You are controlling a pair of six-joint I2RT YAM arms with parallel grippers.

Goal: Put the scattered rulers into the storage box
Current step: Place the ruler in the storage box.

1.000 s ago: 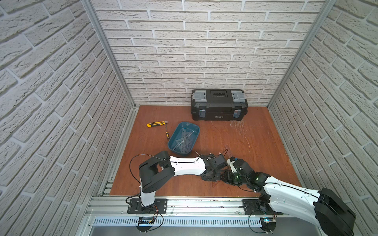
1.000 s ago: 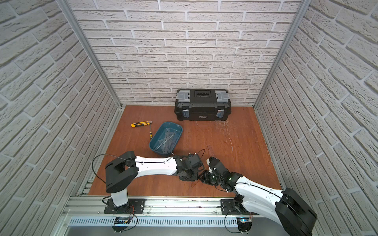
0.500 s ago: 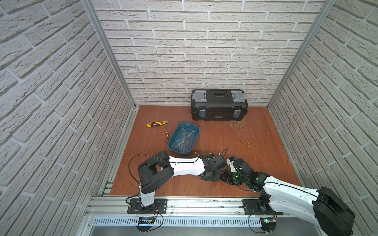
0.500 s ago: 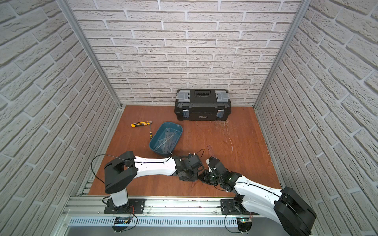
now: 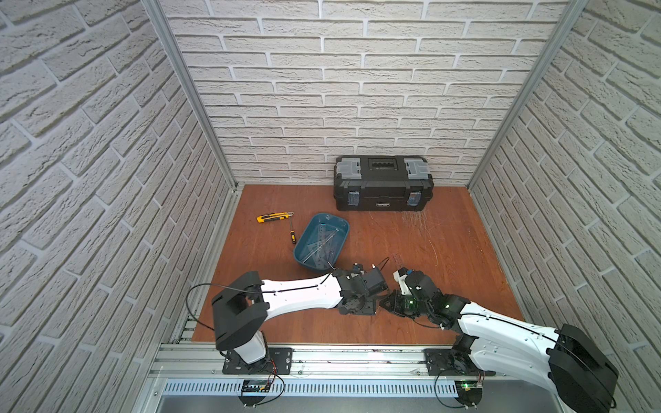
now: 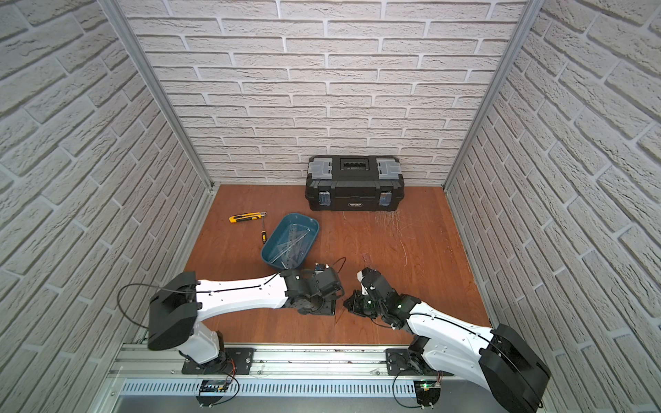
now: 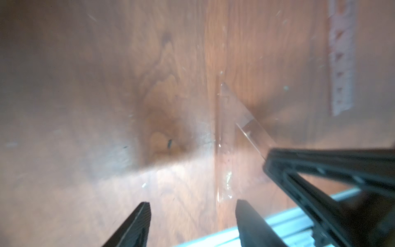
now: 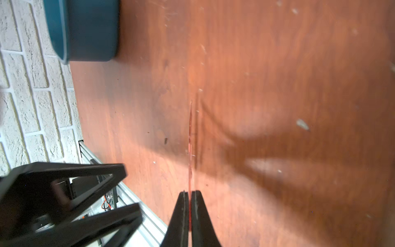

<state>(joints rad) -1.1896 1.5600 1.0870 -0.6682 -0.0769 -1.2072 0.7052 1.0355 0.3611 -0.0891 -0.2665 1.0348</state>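
While reading outward from the near edge, find the right end effector (image 8: 189, 193) clenched on a clear set square (image 8: 190, 139), pinched at its margin and carried on edge over the desk (image 5: 447, 271); hard to say whether touching it. Facing it, see the left end effector (image 7: 193, 204) released, fingers parted on nothing, with that set square just beside one fingertip. Expect a light, stiff, slick sheet: prone to pivot or slip in a narrow pinch, prone to scratch, and to snap if bent hard. Grip well in from a tip, pads flat against both faces, never across a point. Just beyond the right end effector, spot one purplish straight ruler (image 7: 342, 64) lying flat on the desk; judge it awkward to lift, needing one end tipped up first. Farther back, find the teal storage box (image 5: 303, 236) holding several rulers (image 5: 323, 243) already. Beside it, leave alone the small screwdriver (image 5: 292, 234) and the yellow utility knife (image 5: 273, 217); against the back wall, likewise the black toolbox (image 5: 383, 182).
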